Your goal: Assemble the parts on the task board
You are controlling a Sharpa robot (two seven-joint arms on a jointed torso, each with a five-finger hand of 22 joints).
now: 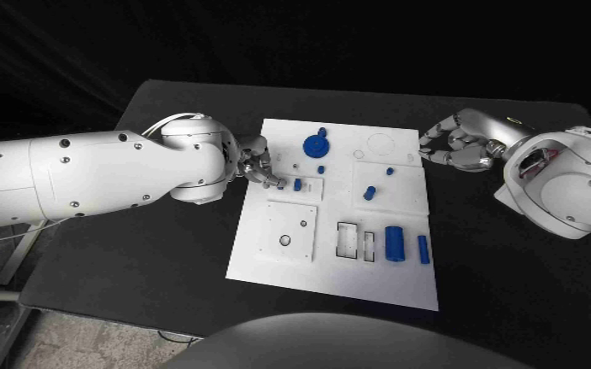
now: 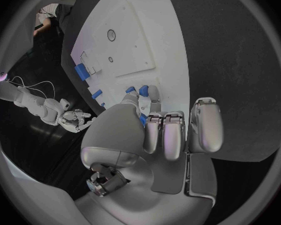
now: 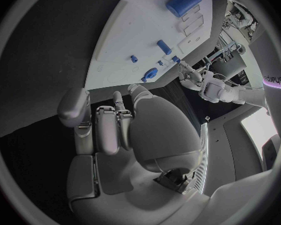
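Right now the left hand (image 1: 259, 166) sits at the left edge of the task board (image 1: 286, 262), fingers curled down over a small blue part (image 1: 297, 184) on a raised oblong plate near that edge. In the left wrist view the fingertips (image 2: 154, 92) press close around small blue pieces, but whether the part is truly pinched or only touched I cannot tell.

The right hand (image 1: 453, 149) hovers just off the board's right edge near its far corner, fingers curled inward with nothing in them.

Further out on the board, a blue gear (image 1: 315, 143) stands near the far edge, a small blue peg (image 1: 368, 190) stands on the right-hand plate, and a blue cylinder (image 1: 394, 243) and a slimmer blue bar (image 1: 424, 249) lie near the right edge toward the near side, beside two rectangular slots (image 1: 348, 240).

The likely risk is at the left fingertips: the part is tiny and the fingers bulky, so an off-centre squeeze could tip it, flick it across the board, or jam it crooked in its seat. The crowding fingers might also nudge the neighbouring blue piece (image 1: 320, 169).
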